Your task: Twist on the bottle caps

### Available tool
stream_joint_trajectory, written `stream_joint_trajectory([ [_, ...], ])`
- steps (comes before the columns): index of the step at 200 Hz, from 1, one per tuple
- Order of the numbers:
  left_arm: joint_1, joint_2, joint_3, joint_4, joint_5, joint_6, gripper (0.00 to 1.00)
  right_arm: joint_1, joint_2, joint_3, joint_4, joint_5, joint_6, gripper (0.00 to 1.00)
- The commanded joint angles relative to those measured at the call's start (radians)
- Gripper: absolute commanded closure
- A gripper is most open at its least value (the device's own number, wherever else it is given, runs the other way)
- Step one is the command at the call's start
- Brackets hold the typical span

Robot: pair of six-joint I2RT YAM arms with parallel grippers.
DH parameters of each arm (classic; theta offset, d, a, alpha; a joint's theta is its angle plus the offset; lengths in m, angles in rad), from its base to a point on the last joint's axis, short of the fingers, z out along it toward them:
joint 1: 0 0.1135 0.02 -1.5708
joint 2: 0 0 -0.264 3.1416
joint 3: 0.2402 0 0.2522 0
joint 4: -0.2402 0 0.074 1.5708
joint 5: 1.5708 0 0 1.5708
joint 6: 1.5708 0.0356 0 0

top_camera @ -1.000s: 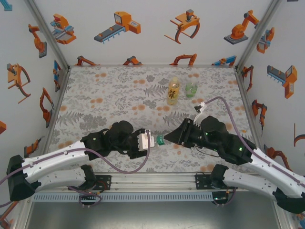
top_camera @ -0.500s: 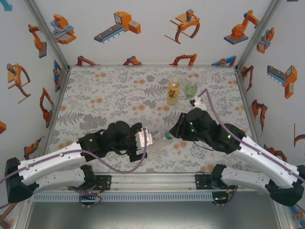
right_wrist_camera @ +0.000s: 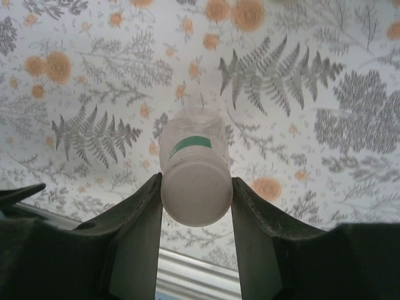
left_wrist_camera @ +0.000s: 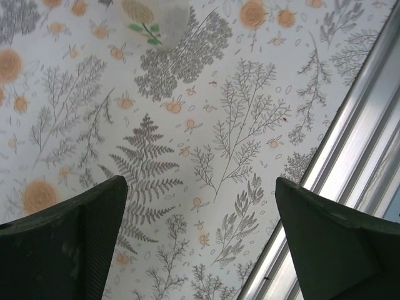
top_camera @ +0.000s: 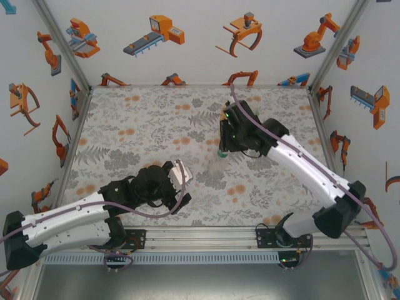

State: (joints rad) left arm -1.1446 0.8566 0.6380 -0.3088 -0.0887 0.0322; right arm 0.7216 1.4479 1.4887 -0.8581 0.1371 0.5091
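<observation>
At the lower left of the top view, the left arm reaches in over the floral tabletop (top_camera: 137, 125). The left claw (top_camera: 183, 173) sits toward the near edge, well apart from the bottle. In the left wrist view the left claw (left_wrist_camera: 200, 206) is spread wide and holds nothing. Its 2 dark fingers (left_wrist_camera: 62, 244) stand at the bottom corners, with just printed ferns and orange flowers between them. A metal rail (left_wrist_camera: 356, 156) slants down the right side of that view. At the top edge a pale translucent shape (left_wrist_camera: 156, 15) with a small green mark pokes in; what it is I cannot tell.

Further right, the right arm stretches out to the middle of the tabletop toward the back. There the right claw (top_camera: 222, 153) is clamped on the clear bottle (top_camera: 218, 166), which shows as a faint see-through form just below it. In the right wrist view the right claw (right_wrist_camera: 197, 187) grips the bottle at its capped top, with 2 fingers (right_wrist_camera: 134, 237) pressed against either side of the white cap (right_wrist_camera: 197, 194). The cap sits on the bottle's neck. Just past it runs a green band (right_wrist_camera: 190, 145), and the clear bottle (right_wrist_camera: 192, 122) points away toward the patterned cloth. Whether its base touches the tabletop cannot be told.
</observation>
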Motion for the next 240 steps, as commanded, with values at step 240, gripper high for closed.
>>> stream_joint_trajectory([
  [240,0.053,-0.054,-0.070,0.033,0.034,-0.307,0.13,-0.100,0.828,0.976,-0.192,-0.045,-0.356,0.96],
])
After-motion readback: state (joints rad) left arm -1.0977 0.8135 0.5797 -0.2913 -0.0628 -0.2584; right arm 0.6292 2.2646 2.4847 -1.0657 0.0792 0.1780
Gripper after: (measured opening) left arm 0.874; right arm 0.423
